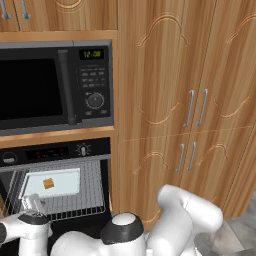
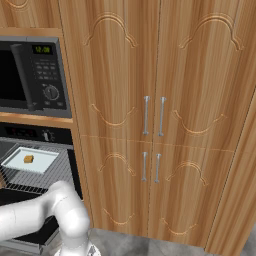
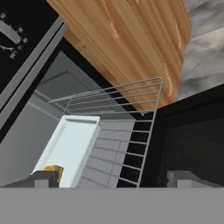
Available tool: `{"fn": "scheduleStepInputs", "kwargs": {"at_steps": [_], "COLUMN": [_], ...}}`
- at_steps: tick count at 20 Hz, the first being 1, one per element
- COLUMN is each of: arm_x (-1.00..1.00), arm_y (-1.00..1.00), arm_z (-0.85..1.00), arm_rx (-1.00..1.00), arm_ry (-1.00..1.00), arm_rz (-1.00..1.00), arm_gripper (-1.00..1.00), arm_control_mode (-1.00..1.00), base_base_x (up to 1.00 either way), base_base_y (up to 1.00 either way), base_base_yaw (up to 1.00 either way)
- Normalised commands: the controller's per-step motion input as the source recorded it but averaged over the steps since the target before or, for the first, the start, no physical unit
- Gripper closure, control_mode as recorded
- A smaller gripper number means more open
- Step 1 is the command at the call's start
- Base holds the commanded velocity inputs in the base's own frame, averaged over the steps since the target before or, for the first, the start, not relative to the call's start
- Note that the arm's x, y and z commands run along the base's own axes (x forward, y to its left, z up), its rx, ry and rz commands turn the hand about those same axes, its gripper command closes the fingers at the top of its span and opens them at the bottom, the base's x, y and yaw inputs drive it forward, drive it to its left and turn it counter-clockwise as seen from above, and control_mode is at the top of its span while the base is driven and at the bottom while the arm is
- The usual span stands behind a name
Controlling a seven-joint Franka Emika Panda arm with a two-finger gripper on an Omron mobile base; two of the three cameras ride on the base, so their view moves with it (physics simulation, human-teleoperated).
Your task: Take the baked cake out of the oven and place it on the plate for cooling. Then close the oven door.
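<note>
My gripper (image 3: 113, 179) has its jaws spread wide over the pulled-out wire rack (image 3: 131, 131); the cake (image 3: 54, 170) sits in its white tray (image 3: 70, 144), oven door (image 3: 192, 131) down.

The microwave (image 1: 55, 85) carries a green clock display (image 1: 92, 54) at the top of its keypad panel; in the left base view it reads 12:08. The same display (image 2: 42, 49) shows green digits in the right base view, too small to read surely. The keypad buttons (image 1: 94, 77) below it bear marks too blurred to make out. The oven (image 1: 55, 152) has a control strip with a faint reddish readout (image 1: 47, 153), not legible.
</note>
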Motion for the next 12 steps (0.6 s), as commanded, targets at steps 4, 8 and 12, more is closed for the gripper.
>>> {"fn": "scheduleStepInputs", "kwargs": {"at_steps": [4,8,12], "arm_x": [0.41,0.45,0.36], "arm_y": [-0.08,0.03,0.15], "arm_z": [0.19,0.3,0.33], "arm_rx": [-0.1,0.06,0.1], "arm_ry": [0.33,0.0,0.0], "arm_rz": [0.31,-0.07,-0.37], "arm_gripper": [-1.0,-1.0,-1.0], "arm_control_mode": [-1.0,-1.0,-1.0], "base_base_x": [0.0,0.0,0.0], "base_base_y": [0.0,0.0,0.0], "base_base_yaw": [0.0,0.0,0.0]}}
